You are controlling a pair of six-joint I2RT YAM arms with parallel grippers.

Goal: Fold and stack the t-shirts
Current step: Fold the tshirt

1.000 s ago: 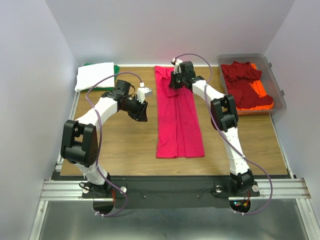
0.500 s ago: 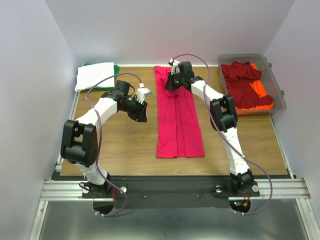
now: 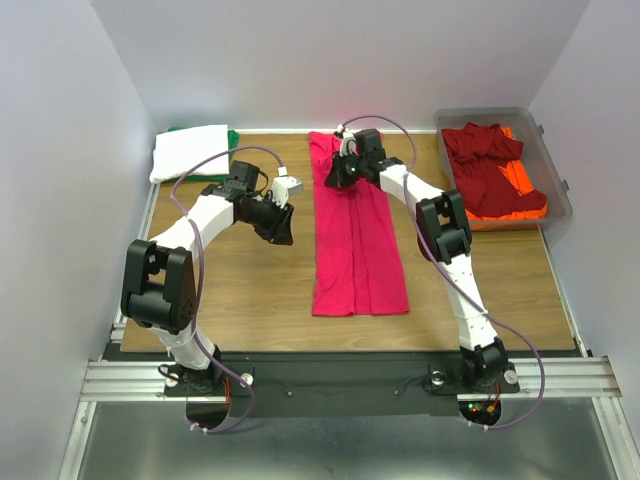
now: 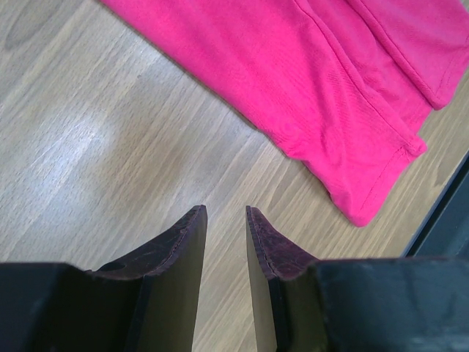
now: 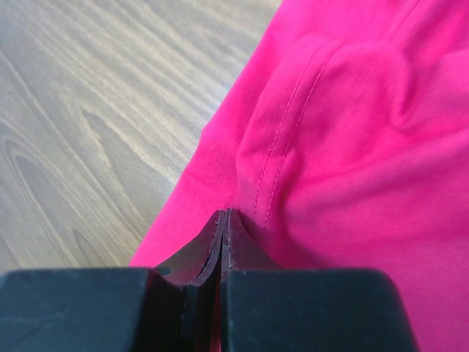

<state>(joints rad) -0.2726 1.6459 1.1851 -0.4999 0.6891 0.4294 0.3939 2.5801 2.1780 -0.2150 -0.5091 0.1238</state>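
The bright pink-red t-shirt lies as a long folded strip down the middle of the table. My right gripper is at its far left part, shut with a fold of the pink cloth pinched between the fingertips. My left gripper hovers over bare wood just left of the shirt, jaws a little apart and empty. The shirt's hemmed edge lies ahead of it.
A folded white t-shirt lies on a green one at the far left corner. A clear grey plastic bin at the far right holds a dark red t-shirt and an orange one.
My right gripper has shifted a little left and nearer across the shirt's far end, staying shut. The left arm has hardly moved.
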